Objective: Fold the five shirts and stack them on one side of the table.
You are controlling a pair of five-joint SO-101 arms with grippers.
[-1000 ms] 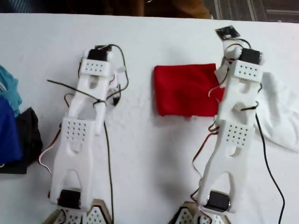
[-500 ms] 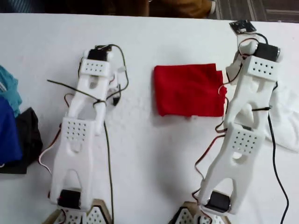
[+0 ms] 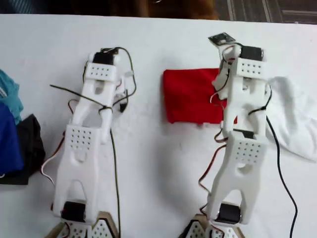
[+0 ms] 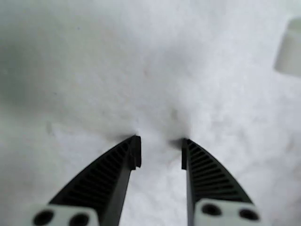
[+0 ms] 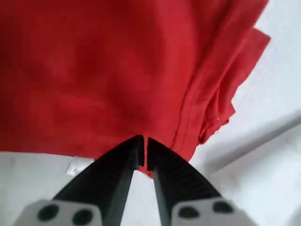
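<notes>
Because the folded red shirt [image 3: 190, 96] lies just right of centre in the high view, the right gripper [image 5: 142, 150] sits at its hem with jaws nearly together, probably to pinch that edge; whether cloth is caught is unclear. The left gripper [image 4: 160, 153] is parted over bare table [image 3: 148, 173]. A white shirt [image 3: 297, 116] and the darker shirts [image 3: 12, 139] are cut off at the right and left edges.

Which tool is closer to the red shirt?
The right. The right tool sits at the edge of the red shirt; the left tool is over bare white table, apart from it.
</notes>
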